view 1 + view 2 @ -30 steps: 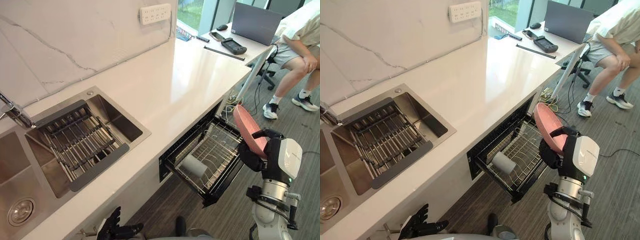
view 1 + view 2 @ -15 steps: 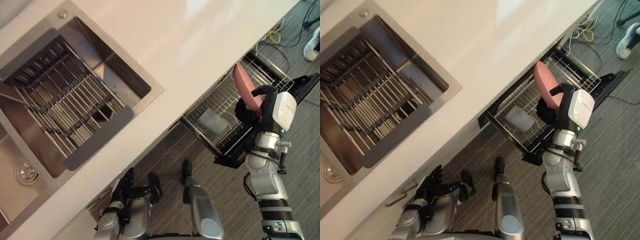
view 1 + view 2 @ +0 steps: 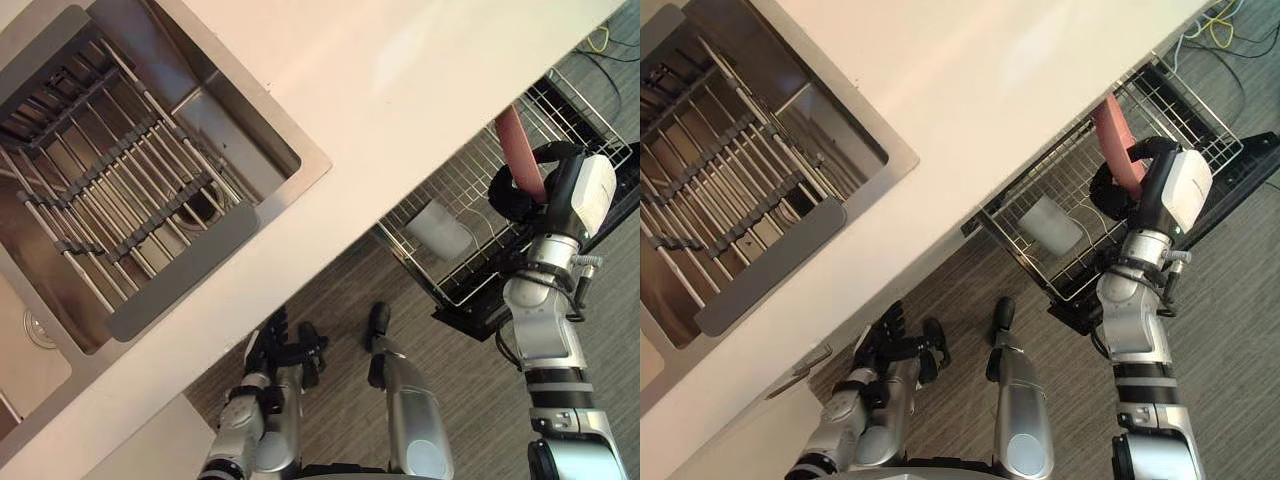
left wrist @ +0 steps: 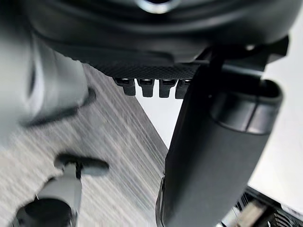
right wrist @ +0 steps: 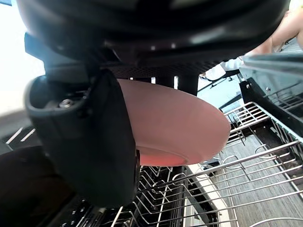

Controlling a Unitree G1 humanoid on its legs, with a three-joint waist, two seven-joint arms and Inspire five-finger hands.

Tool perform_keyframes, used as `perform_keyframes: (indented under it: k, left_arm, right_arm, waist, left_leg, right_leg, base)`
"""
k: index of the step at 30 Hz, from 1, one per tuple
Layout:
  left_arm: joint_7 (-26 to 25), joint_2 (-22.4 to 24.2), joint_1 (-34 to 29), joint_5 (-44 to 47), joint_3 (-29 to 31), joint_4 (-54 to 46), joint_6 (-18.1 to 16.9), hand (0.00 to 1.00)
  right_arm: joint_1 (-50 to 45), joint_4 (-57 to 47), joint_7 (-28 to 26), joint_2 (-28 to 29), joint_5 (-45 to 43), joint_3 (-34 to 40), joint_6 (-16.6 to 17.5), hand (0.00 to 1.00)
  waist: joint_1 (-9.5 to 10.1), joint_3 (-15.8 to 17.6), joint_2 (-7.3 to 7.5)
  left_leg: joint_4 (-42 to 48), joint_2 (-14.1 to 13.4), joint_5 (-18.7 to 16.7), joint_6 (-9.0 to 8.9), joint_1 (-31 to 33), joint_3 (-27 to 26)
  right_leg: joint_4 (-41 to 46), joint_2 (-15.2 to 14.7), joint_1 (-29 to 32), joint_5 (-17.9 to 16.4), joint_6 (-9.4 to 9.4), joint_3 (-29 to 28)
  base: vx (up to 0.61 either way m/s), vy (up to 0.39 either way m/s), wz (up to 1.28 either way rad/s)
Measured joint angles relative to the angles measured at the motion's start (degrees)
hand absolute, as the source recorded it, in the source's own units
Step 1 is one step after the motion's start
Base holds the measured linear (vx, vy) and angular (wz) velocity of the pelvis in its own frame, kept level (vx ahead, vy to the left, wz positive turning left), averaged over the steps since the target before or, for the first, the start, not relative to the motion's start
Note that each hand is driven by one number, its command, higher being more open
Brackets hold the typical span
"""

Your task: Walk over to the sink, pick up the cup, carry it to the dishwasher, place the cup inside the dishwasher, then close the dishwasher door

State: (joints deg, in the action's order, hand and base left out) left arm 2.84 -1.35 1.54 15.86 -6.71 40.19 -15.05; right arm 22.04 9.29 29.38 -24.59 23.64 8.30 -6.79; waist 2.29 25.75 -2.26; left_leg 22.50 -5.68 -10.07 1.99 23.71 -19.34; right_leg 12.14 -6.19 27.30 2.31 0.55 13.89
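since the earlier frame the whole view has swung, so the camera moved, not the things; the right hand (image 3: 522,190) keeps its hold on the plate (image 3: 517,148), which now shows more edge-on; the cup (image 3: 439,229) lies where it lay.

two hands, one cup, one plate, one rack (image 3: 468,283), one sink (image 3: 262,141) with one grid (image 3: 120,190) across it.

nearest, the left hand (image 3: 277,349) hangs by the counter front, fingers loose and straight, holding nothing; further out the right hand is curled round the pink plate, thumb and fingers pinching it upright over the pulled-out rack; the white cup lies on its side in that rack, to the left of the right hand, apart from it and in neither hand; beyond lie the pale surface (image 3: 400,70) and the sink.
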Motion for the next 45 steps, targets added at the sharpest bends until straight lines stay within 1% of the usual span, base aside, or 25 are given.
perform_keyframes:
  k: [6, 12, 16, 20, 23, 29, 33, 34, 36, 40, 45]
  left_arm:
    - [-0.02, 0.32, 0.37, 0.26, 0.05, -1.29, 0.56, 1.00]
    - [-0.01, 0.25, 1.34, 1.20, 0.13, -2.47, 0.56, 1.00]
    - [0.02, 0.21, 1.47, 1.20, 0.43, -2.47, 0.55, 1.00]
    - [0.07, 0.15, 1.64, 1.16, 0.57, -2.35, 0.55, 1.00]
    - [0.09, 0.19, 2.63, 1.16, 0.59, -2.28, 0.55, 1.00]
    - [0.09, 0.21, 4.21, 1.15, 0.59, -2.21, 0.51, 1.00]
    - [0.08, 0.14, 4.60, 1.17, 0.60, -1.95, 0.44, 1.00]
    - [0.08, 0.13, 4.58, 1.17, 0.61, -1.91, 0.44, 1.00]
    - [0.08, 0.13, 4.64, 1.17, 0.61, -1.83, 0.45, 1.00]
    - [0.12, 0.29, 4.71, 1.16, 0.62, -1.71, 0.44, 1.00]
    - [0.12, 0.28, 5.11, 1.14, 0.70, -1.55, 0.43, 1.00]
  right_arm:
    - [4.90, 6.79, -2.14, -2.12, -1.17, 1.12, -0.20, 0.00]
    - [7.58, 10.20, -5.20, -2.91, -1.96, 1.46, -0.51, 0.00]
    - [9.30, 11.89, -6.66, -2.99, -1.28, 1.28, -0.51, 0.00]
    - [10.12, 13.05, -6.52, -2.99, 0.22, 0.16, -0.48, 0.00]
    - [11.39, 14.41, -6.18, -2.99, 0.30, 0.14, -0.38, 0.00]
    - [13.47, 17.56, -5.39, -2.99, 1.43, -0.20, -0.06, 0.00]
    - [13.42, 18.66, -5.54, -2.95, 8.05, -0.97, -0.01, 0.00]
    - [13.42, 18.84, -5.73, -2.96, 10.98, -1.84, -0.08, 0.00]
    - [13.42, 18.90, -5.87, -2.95, 14.08, -3.10, -0.33, 0.00]
    - [13.44, 18.86, -5.99, -2.88, 19.03, -4.99, -1.18, 0.00]
    - [12.78, 18.83, -6.08, -2.09, 23.15, -6.70, -1.67, 0.00]
  waist:
    - [0.13, 0.02, -0.05]
    - [0.16, 0.06, -0.13]
    - [0.21, 0.06, -0.14]
    - [0.22, 0.06, -0.14]
    - [0.22, 0.05, -0.14]
    - [0.28, 0.04, -0.16]
    - [0.77, 0.04, -0.17]
    - [0.86, 0.03, -0.17]
    - [0.85, 0.03, -0.18]
    - [0.85, -0.03, -0.23]
    - [0.82, -0.21, -0.17]
  left_leg:
    - [-3.73, 0.99, 1.84, -0.73, -0.36, 1.05]
    - [-5.16, 2.06, 3.08, -0.58, -0.86, 1.58]
    - [-5.20, 2.20, 3.92, -0.59, 0.06, 1.76]
    - [-5.03, 1.71, 4.29, -0.94, 0.49, 2.11]
    - [-4.62, 1.53, 4.31, -0.99, 1.09, 2.15]
    - [-4.12, 1.31, 4.24, -1.12, 1.34, 2.14]
    - [-3.59, 1.07, 4.05, -1.41, 1.34, 2.16]
    - [-3.25, 0.88, 3.91, -1.61, 1.34, 2.16]
    - [-2.94, 0.69, 3.80, -1.80, 1.34, 2.25]
    - [-2.35, 0.25, 3.60, -2.11, 1.34, 2.38]
    - [-1.59, 0.03, 3.45, -2.29, 1.34, 2.76]
  right_leg:
    - [0.23, -0.33, 0.74, 0.03, 0.00, 0.82]
    - [0.73, -1.19, 0.99, -0.04, -0.03, 1.07]
    - [1.02, -1.67, 2.04, -0.79, -0.53, 1.73]
    - [1.24, -1.72, 2.25, -1.46, -1.33, 3.25]
    - [2.35, -1.85, 3.25, -1.40, -1.22, 3.43]
    - [3.53, -1.94, 3.84, -1.66, -1.66, 3.42]
    - [4.71, -2.00, 4.14, -2.83, -1.44, 3.42]
    - [5.02, -1.95, 4.17, -3.06, -1.58, 3.43]
    - [5.57, -1.92, 4.25, -3.46, -1.76, 3.50]
    - [6.11, -1.69, 4.19, -3.77, -1.98, 3.64]
    - [6.54, -1.61, 3.75, -3.52, -2.34, 3.87]
  base:
    - [0.09, -0.047, 0.07]
    - [0.01, -0.004, 0.04]
    - [-0.06, -0.030, 0.05]
    - [-0.02, -0.048, 0.04]
    - [0.00, -0.012, 0.00]
    - [0.02, -0.006, 0.00]
    - [0.00, 0.000, 0.00]
    - [0.01, -0.031, -0.01]
    - [0.02, -0.035, 0.00]
    - [0.00, 0.000, 0.00]
    - [0.00, -0.002, 0.02]
